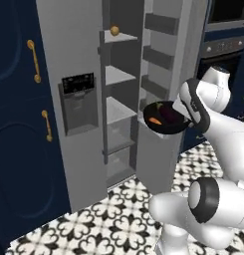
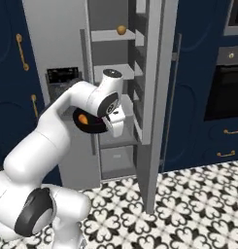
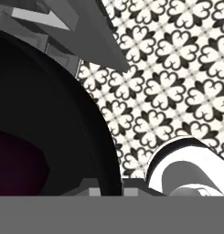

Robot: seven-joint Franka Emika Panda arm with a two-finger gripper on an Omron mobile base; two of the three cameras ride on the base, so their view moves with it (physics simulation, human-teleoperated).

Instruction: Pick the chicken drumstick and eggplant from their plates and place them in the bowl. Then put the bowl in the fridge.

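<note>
1. Two foods lie in the glossy black bowl (image 1: 166, 118): an orange-brown chicken drumstick (image 1: 155, 120) and a dark purple eggplant (image 1: 168, 112).
2. Closed on the bowl's rim, the gripper (image 1: 185, 119) holds it in the air before the open grey fridge (image 1: 73, 60), level with its middle shelves (image 1: 118, 110).
3. Below lies a black-and-white patterned floor (image 3: 177, 82).

Home kitchen: open fridge (image 1: 83, 74), navy cabinets (image 1: 16, 124), built-in oven (image 2: 227, 97), patterned tile floor (image 2: 188, 209).

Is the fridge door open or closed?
Open. The fridge shows its grey shelves inside, and the door is swung out. The bowl is carried in front of the shelves.
</note>
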